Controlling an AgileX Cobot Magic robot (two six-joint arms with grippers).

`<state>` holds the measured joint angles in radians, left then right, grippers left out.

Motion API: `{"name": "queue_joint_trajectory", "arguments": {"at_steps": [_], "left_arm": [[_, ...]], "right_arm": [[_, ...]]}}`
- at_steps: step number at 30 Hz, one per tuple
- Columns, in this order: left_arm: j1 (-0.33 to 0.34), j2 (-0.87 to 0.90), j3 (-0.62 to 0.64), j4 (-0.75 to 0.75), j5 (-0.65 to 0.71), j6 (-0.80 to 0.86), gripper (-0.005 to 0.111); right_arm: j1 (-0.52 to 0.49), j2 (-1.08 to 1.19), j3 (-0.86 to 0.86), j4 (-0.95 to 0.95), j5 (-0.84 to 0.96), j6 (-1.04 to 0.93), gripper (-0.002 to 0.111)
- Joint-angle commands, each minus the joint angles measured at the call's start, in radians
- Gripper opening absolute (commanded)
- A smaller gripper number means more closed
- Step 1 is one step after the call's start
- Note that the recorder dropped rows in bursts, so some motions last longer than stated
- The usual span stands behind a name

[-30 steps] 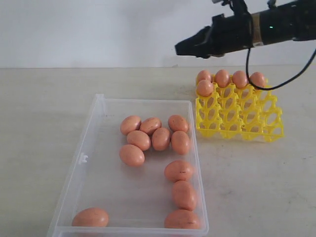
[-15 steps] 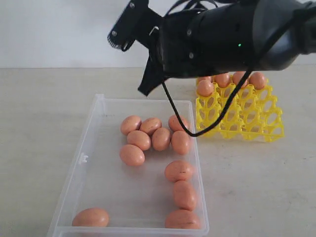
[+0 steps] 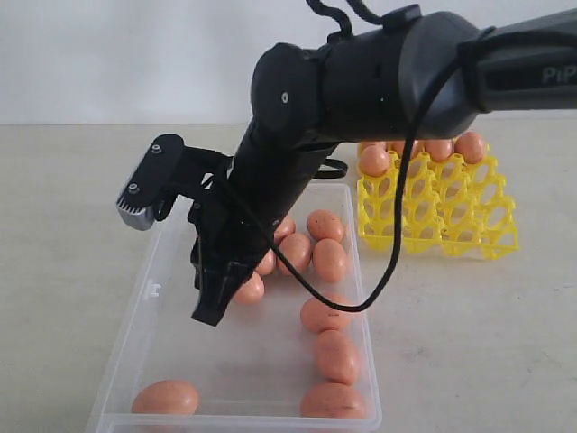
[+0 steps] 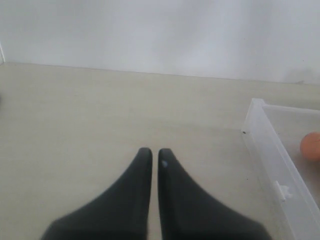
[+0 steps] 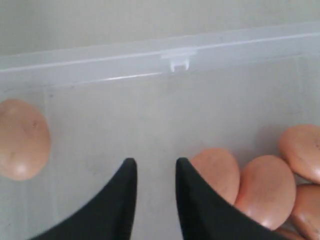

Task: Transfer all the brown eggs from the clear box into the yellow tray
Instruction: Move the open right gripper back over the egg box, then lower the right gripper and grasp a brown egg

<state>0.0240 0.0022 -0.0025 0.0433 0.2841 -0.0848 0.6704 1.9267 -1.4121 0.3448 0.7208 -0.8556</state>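
R gripper (image 5: 152,167) is seen partly open w/ nothing btwn its fingers, low over the clear box (image 3: 171,352), just beside a cluster of brown eggs (image 3: 329,260). L gripper (image 4: 151,152) is closed to a thin slit, empty, above bare desk (image 4: 75,110) beside the box. Several eggs are left in the box; a few are seated along the far edge of the yellow tray (image 3: 451,216), next to the box.

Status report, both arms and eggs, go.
Right gripper: jaws parted, empty, over clear box beside brown eggs. Left gripper: jaws shut, outside box. Few eggs in yellow tray. Nothing blocking.
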Motion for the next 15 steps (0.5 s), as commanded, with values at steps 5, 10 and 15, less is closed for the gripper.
{"name": "queue_joint_trajectory", "arguments": {"at_steps": [5,10,15], "left_arm": [[0.003,-0.002,0.003,-0.003,-0.007,0.002,0.004],[0.003,-0.002,0.003,-0.003,-0.007,0.002,0.004],[0.003,-0.002,0.003,-0.003,-0.007,0.002,0.004]], "right_arm": [[-0.002,0.085,-0.008,-0.155,-0.109,0.07,0.047],[-0.002,0.13,-0.008,-0.32,-0.166,0.23,0.047],[-0.002,0.173,-0.008,-0.362,-0.196,0.258,0.047]]}}
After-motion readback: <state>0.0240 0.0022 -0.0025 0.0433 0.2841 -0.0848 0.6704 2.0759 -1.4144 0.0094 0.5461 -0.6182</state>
